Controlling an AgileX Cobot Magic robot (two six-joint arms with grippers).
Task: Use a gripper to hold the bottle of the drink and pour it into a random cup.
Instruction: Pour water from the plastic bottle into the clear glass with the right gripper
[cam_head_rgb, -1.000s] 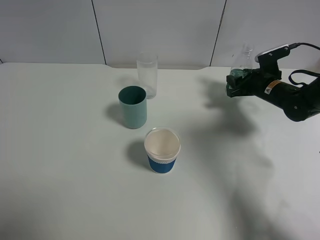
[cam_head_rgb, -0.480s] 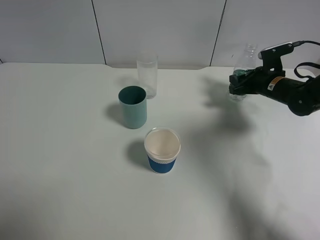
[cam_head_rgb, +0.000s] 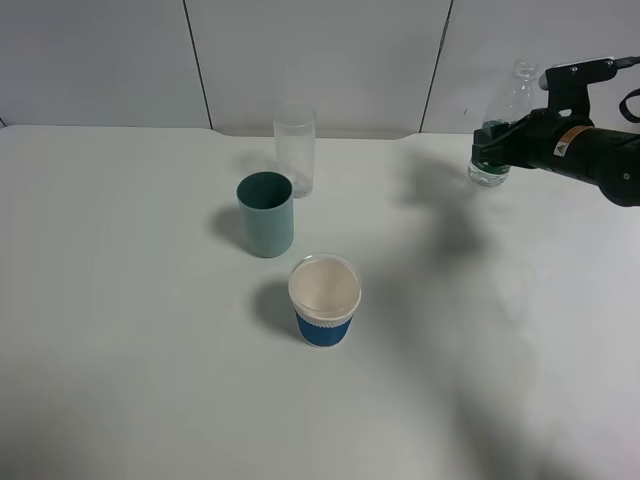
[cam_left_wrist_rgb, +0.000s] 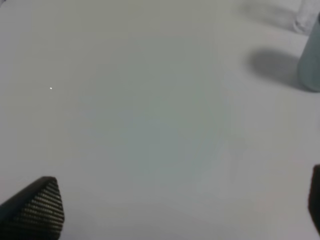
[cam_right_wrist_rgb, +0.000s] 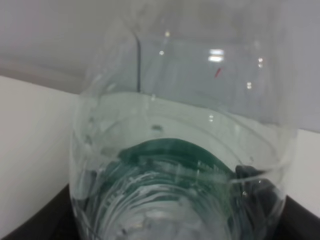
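Note:
My right gripper (cam_head_rgb: 493, 148) is shut on the bottle of the drink (cam_head_rgb: 503, 115), a clear plastic bottle with a dark green label, held upright above the table at the far right. In the right wrist view the bottle (cam_right_wrist_rgb: 180, 150) fills the picture, with black jaws at its sides. The cup (cam_head_rgb: 295, 148), a tall clear glass, stands at the back middle of the table, well to the left of the bottle. My left gripper (cam_left_wrist_rgb: 180, 205) is open over bare table, and both fingertips show at the sides.
A teal cup (cam_head_rgb: 266, 213) stands just in front of the clear glass and also shows in the left wrist view (cam_left_wrist_rgb: 311, 60). A white paper cup with a blue sleeve (cam_head_rgb: 324, 300) stands nearer the front. A white wall runs behind the table (cam_head_rgb: 120, 330).
My right gripper has lifted the bottle higher and carried it slightly to the right. The cups have not moved.

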